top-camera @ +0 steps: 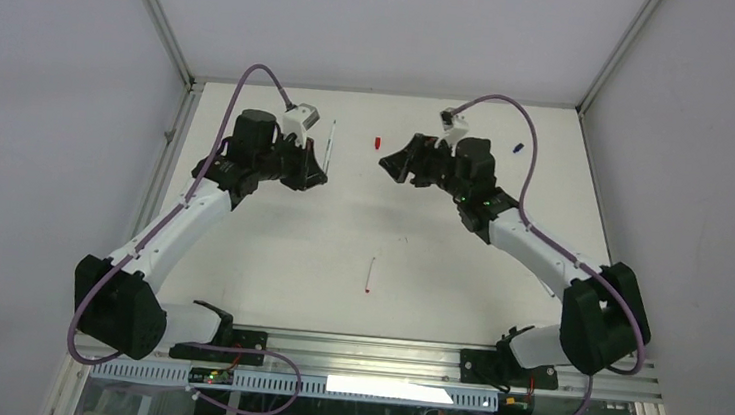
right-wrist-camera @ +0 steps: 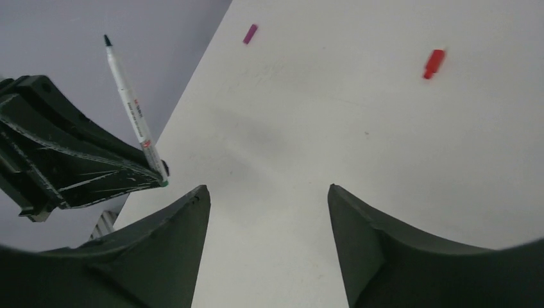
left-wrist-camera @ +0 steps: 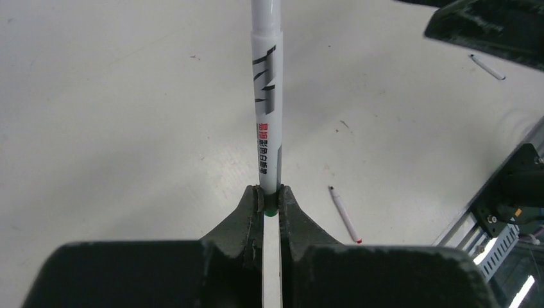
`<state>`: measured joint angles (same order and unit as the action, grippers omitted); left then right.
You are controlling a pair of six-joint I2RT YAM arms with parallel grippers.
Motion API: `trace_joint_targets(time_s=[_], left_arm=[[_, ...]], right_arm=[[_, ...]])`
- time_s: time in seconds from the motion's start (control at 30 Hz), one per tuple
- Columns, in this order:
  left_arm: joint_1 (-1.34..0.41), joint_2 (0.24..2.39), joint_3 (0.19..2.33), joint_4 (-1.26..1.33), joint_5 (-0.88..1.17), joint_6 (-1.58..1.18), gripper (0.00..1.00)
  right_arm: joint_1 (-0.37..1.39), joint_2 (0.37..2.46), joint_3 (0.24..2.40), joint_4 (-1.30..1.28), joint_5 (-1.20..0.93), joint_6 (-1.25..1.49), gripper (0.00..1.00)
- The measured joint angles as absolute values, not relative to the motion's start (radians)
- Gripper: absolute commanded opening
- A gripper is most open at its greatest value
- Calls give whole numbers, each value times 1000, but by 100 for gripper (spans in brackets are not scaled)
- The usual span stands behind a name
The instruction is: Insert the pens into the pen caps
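Note:
My left gripper is shut on the green end of a white pen and holds it above the table; in the top view the gripper is just left of centre with the pen. My right gripper is open and empty and faces the left one. A red cap lies between them, towards the back, also in the right wrist view. A magenta cap lies further off. A blue cap lies at the far right. A red-tipped pen lies mid-table.
A third pen lies on the table beyond the right arm, as seen from the left wrist. The red-tipped pen shows there too. Grey walls stand on the left, right and back, and a metal rail runs along the near edge.

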<state>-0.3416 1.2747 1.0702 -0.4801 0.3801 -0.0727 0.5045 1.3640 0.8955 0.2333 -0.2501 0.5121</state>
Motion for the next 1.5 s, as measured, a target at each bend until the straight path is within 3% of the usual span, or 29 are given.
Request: trace_joint_targets(time_s=[0.27,1.1,1.5], left_arm=[[-348,1284,1024,-405,485,-98,0],[-347,1270,982,-191,504,-181,0],[-348,1262,939,-163,533,-214,0]], right_arm=[[614,1506,1018,323,-351,513,54],[690,1644,1119,413,-449,500,47],[701,1674,1124,489,-450,503,38]])
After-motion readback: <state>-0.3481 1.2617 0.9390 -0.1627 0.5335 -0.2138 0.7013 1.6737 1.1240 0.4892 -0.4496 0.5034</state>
